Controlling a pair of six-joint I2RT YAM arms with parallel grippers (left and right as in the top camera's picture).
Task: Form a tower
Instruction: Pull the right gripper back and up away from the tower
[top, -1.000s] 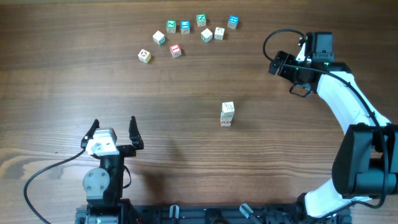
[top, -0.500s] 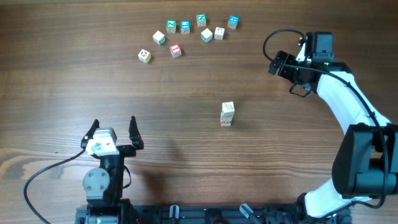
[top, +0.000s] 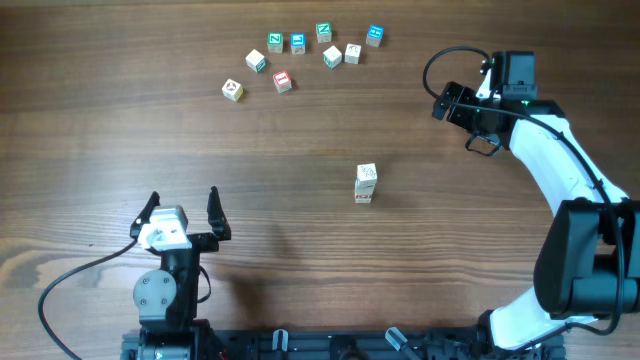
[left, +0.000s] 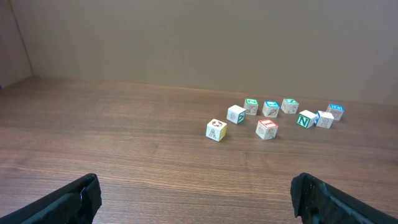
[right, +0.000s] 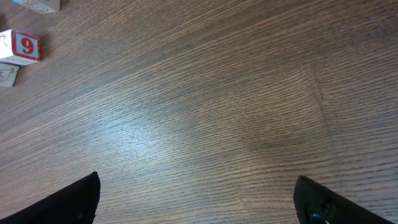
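Right tool (top: 462, 125), left tool (top: 182, 205) wide open, empty. Fetch far loose cube (top: 374, 36); lower centred onto tower (top: 366, 184), release gently.

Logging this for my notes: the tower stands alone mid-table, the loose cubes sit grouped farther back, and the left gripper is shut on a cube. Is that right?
Not quite: the left gripper is open and empty, its fingers wide apart with nothing between them in the left wrist view. The tower does stand alone mid-table, the loose cubes grouped farther back.
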